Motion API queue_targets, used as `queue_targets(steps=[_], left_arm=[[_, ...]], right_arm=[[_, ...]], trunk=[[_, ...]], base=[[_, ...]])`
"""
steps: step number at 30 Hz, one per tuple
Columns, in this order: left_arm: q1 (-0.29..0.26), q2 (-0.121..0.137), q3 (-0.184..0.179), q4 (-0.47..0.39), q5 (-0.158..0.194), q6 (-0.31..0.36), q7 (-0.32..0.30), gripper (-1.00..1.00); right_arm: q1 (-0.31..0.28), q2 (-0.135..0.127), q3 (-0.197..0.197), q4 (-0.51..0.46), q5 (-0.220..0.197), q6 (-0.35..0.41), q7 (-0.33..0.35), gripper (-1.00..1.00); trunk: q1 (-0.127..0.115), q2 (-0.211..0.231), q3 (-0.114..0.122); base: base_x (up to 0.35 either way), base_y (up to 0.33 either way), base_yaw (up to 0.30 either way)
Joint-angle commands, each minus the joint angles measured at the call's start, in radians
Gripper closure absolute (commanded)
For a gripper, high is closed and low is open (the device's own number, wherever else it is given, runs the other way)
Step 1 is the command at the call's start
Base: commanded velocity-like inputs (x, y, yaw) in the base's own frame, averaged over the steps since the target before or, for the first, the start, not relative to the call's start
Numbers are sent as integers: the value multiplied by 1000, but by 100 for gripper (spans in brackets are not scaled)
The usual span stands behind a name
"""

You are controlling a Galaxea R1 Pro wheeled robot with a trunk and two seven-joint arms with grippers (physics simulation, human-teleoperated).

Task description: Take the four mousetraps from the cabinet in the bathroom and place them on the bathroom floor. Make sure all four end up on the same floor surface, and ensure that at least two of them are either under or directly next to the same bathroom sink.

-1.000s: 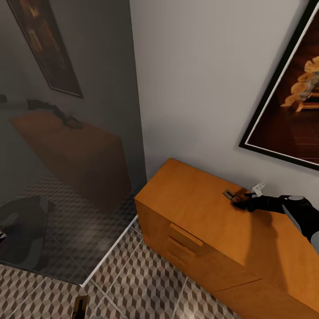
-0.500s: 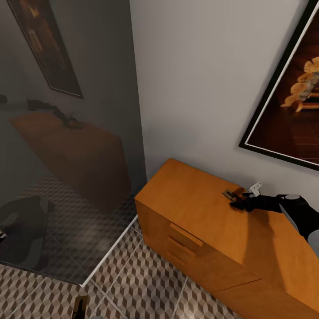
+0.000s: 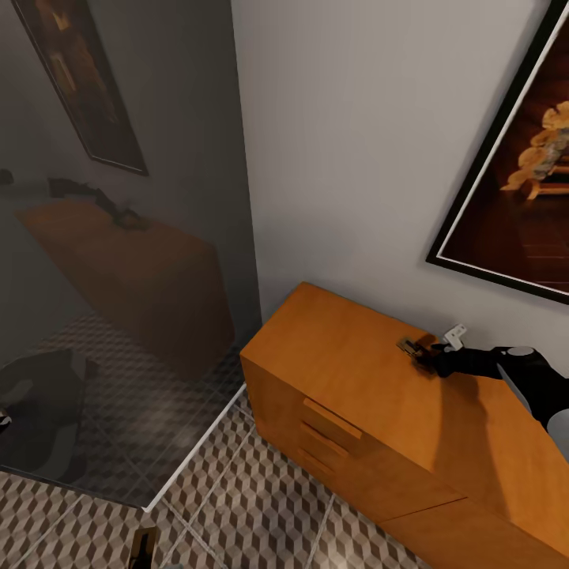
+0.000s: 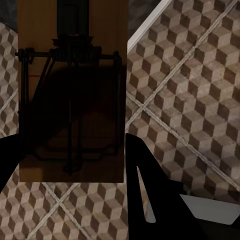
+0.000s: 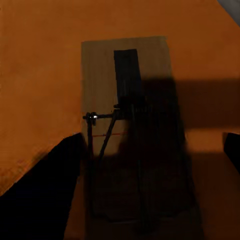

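Mousetrap (image 3: 410, 346) on the cabinet (image 3: 356, 371) top lies just ahead of my right gripper (image 3: 427, 359), long axis in line with its spread fingers, while my left gripper (image 4: 70, 165), I judge, already clasps another above the bathroom floor (image 4: 190, 90).

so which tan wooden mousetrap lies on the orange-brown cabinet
The mousetrap at the right gripper, flat on the orange-brown cabinet; the other mousetrap is in the left gripper over tiled floor.
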Motion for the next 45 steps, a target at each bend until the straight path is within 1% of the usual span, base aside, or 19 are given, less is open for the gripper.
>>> queue_targets(steps=[1,5,11,26,31,34,40,45], left_arm=[[-2,-1,-6,4,-5,-2,6,100],[-2,-1,-6,4,-5,-2,6,100],[-2,-1,-6,4,-5,-2,6,100],[-2,-1,-6,4,-5,-2,5,100],[-2,-1,-6,4,-5,-2,5,100],[-2,-1,-6,4,-5,-2,5,100],[-2,-1,-6,4,-5,-2,4,100],[-2,-1,-6,4,-5,-2,4,100]], right_arm=[[1,0,7,17,6,7,5,100],[1,0,7,47,6,5,4,100],[1,0,7,84,6,-42,3,100],[1,3,6,80,8,-39,5,100],[1,3,4,72,8,-13,7,100],[1,3,3,57,8,18,8,100],[1,2,3,-43,8,132,8,100],[1,2,3,-98,8,198,8,100]], trunk=[[1,-1,-2],[1,-1,-2],[1,-1,-2],[1,-1,-2],[1,-1,-2],[1,-1,-2],[1,-1,-2],[1,-1,-2]], base=[[0,0,0],[0,0,0],[0,0,0],[0,0,0],[0,0,0],[0,0,0],[0,0,0],[0,0,0]])
